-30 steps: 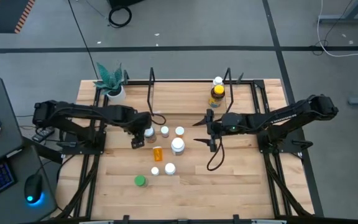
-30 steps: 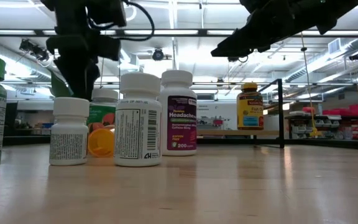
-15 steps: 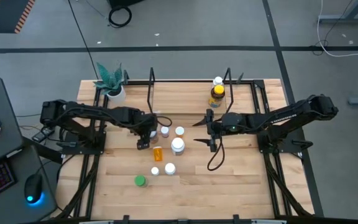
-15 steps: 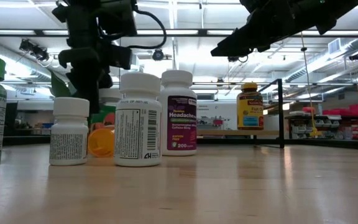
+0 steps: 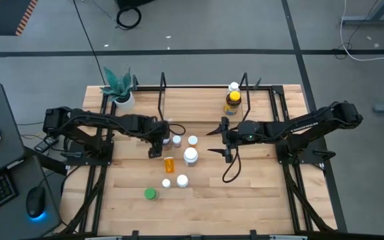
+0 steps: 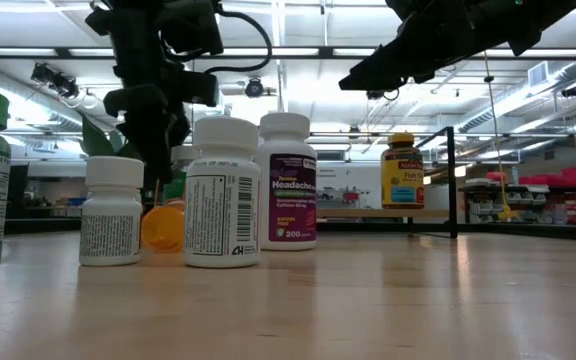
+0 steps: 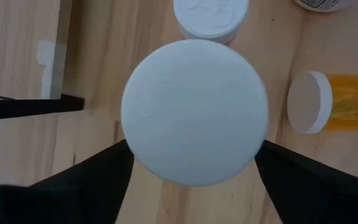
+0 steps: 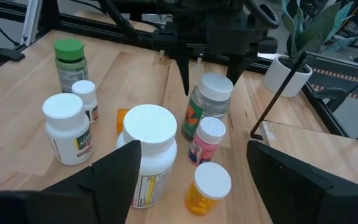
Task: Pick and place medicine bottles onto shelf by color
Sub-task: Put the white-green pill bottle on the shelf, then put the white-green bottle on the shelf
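Bright overhead strips, soft shadows (wrist blurry)

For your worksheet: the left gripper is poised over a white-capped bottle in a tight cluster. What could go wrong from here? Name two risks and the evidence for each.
1. The left gripper hangs open above a white-capped bottle, with a pink-labelled bottle close beside it. A finger coming down could catch and tip this neighbour.
2. The orange bottle lies on its side near the cluster, so a nudge might send it rolling across the table.
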### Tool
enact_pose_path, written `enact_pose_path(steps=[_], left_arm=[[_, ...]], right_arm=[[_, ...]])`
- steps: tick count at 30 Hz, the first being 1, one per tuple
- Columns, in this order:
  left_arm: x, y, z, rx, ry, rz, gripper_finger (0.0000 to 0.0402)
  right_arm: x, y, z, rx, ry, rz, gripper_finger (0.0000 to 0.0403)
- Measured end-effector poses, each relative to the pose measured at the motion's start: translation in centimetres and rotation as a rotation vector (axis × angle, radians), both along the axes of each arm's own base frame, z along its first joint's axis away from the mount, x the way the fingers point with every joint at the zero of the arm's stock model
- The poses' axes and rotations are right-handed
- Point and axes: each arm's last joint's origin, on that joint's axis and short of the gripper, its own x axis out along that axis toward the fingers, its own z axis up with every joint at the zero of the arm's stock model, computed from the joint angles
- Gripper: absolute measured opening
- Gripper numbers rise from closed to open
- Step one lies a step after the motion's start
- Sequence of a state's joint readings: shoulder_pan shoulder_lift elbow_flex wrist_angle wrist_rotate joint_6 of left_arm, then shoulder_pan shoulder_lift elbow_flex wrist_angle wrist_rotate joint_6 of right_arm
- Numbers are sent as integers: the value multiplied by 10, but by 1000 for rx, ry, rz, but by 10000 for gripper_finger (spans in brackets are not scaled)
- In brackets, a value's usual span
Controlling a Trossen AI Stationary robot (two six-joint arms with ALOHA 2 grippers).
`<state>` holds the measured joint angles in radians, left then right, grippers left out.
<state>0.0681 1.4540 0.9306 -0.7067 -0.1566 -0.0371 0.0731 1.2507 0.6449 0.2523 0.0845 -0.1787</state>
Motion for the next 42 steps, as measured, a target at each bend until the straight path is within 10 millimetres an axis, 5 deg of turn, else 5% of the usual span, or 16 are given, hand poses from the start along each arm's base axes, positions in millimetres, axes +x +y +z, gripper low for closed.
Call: enact_pose_path(steps=[5, 21, 33, 42], left_arm=[[-2, 0, -1, -2, 19, -6, 395], [13, 1, 34, 39, -58, -94, 398], [28, 2, 10, 40, 7, -123, 395], [32, 8, -2, 34, 52, -103, 355]], right_arm=[[0, 0, 0, 0, 0, 0, 299], [0, 0, 0, 3, -4, 6, 299], [0, 5, 1, 8, -14, 23, 299], [0, 6, 1, 6, -16, 29, 299]])
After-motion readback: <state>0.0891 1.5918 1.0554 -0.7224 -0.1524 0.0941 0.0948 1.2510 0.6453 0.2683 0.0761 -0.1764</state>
